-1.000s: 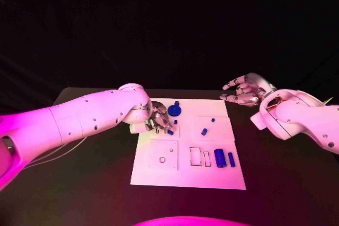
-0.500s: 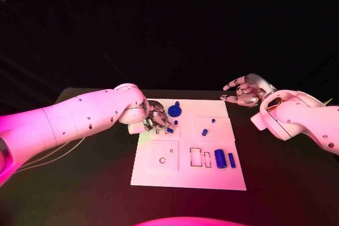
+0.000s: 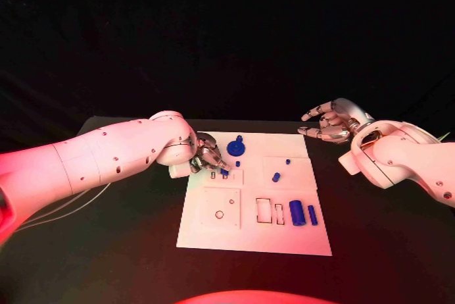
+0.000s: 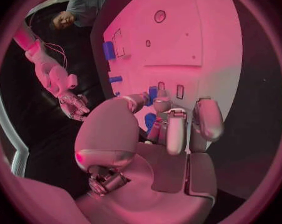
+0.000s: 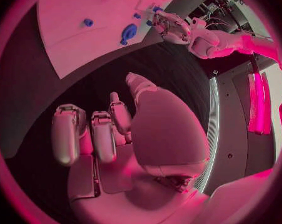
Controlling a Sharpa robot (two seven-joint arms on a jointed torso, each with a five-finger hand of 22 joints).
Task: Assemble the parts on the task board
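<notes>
Left robot hand [image 3: 207,158] shifted; blue peg [image 3: 225,173] upright.

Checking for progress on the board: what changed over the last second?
Little. The left hand shifted slightly toward the board's far edge, and its fingertips hold a small blue part at the slots of the task board. The right hand stayed open off the board's far right corner. The blue gear, large cylinder and bar did not move.
</notes>
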